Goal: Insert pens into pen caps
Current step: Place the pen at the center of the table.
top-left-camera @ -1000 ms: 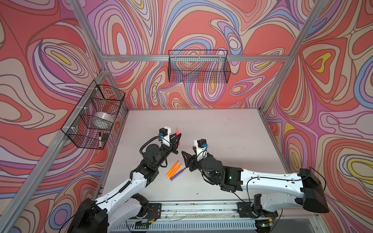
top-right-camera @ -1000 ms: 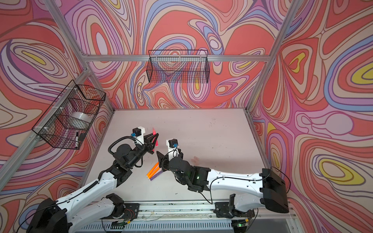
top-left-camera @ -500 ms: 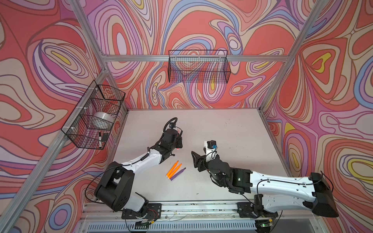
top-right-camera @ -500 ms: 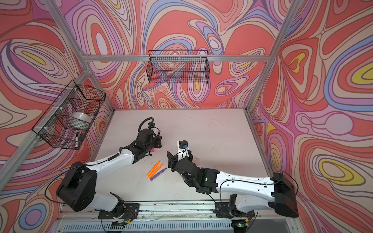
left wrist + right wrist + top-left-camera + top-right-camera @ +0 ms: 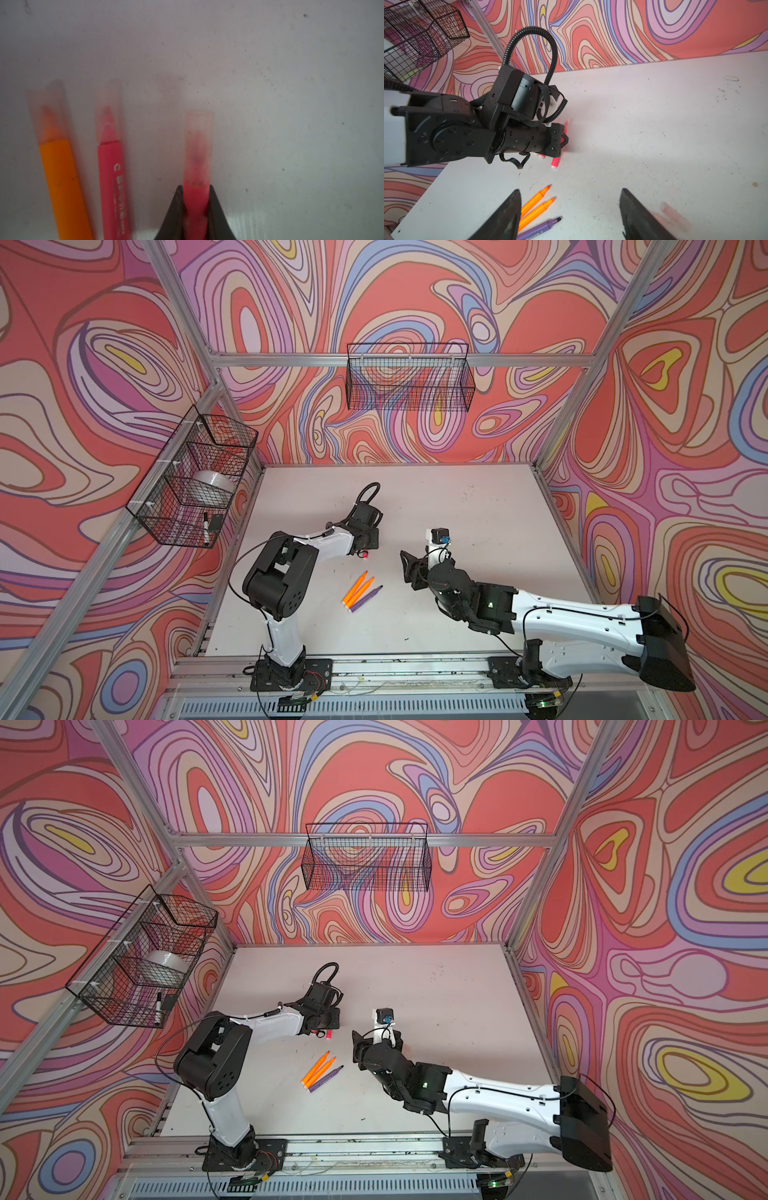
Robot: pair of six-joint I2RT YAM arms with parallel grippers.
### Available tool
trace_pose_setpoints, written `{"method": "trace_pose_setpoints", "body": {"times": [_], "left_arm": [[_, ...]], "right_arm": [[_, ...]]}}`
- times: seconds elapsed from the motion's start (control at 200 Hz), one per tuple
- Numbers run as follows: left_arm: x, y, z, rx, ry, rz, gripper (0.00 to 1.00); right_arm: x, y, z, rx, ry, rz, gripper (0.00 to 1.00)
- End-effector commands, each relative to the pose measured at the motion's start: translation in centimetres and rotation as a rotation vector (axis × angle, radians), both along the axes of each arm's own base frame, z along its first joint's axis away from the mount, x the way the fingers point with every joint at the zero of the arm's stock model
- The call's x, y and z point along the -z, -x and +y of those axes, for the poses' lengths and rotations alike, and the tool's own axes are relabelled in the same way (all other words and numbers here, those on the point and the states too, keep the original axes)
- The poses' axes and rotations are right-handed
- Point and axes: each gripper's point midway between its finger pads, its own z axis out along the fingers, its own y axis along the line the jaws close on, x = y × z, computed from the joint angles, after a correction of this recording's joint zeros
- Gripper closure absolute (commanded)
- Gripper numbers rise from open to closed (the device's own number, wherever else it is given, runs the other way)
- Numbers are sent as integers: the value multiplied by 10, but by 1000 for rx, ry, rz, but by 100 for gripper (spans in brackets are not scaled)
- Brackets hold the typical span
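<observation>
White tabletop (image 5: 457, 506) sits inside swirl-patterned walls, with a wire basket (image 5: 187, 493) hung on the left wall. Next, low over the table, the left gripper (image 5: 195, 188) pinches a hot pink pen (image 5: 196, 197) whose tip sits inside a translucent pen cap (image 5: 199, 133); beside it lie a capped orange pen (image 5: 62, 176) and a capped pink pen (image 5: 111, 176). Mid-table, two uncapped orange pens (image 5: 356, 586) lie side by side on the surface, with a purple pen (image 5: 368, 596) just beside them. Further right, the right gripper (image 5: 570, 190) hovers near them, fingers spread, holding nothing.
</observation>
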Motion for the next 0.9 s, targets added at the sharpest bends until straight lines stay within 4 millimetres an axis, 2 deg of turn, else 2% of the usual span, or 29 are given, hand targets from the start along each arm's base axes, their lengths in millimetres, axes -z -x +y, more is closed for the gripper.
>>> {"method": "trace_pose_setpoints", "body": {"times": [0.0, 0.155, 0.376, 0.571, 0.651, 0.801, 0.891], "left_arm": [[11, 1, 13, -52, -51, 53, 100], [17, 0, 17, -65, -79, 76, 100], [16, 0, 17, -57, -80, 82, 78], [13, -1, 15, -39, -73, 79, 63], [11, -1, 13, -31, -69, 78, 60], [-13, 0, 13, -18, -45, 32, 52], [-31, 10, 13, 4, -15, 0, 50]], "right_arm": [[9, -1, 1, -4, 10, 24, 23], [9, -3, 1, -3, 7, 30, 22], [12, -5, 1, -3, 6, 35, 22], [12, -5, 1, -4, -5, 38, 22], [12, -4, 1, -8, -11, 41, 22], [9, -1, 0, -17, -34, 45, 22], [7, 1, 0, -29, -53, 53, 23]]}}
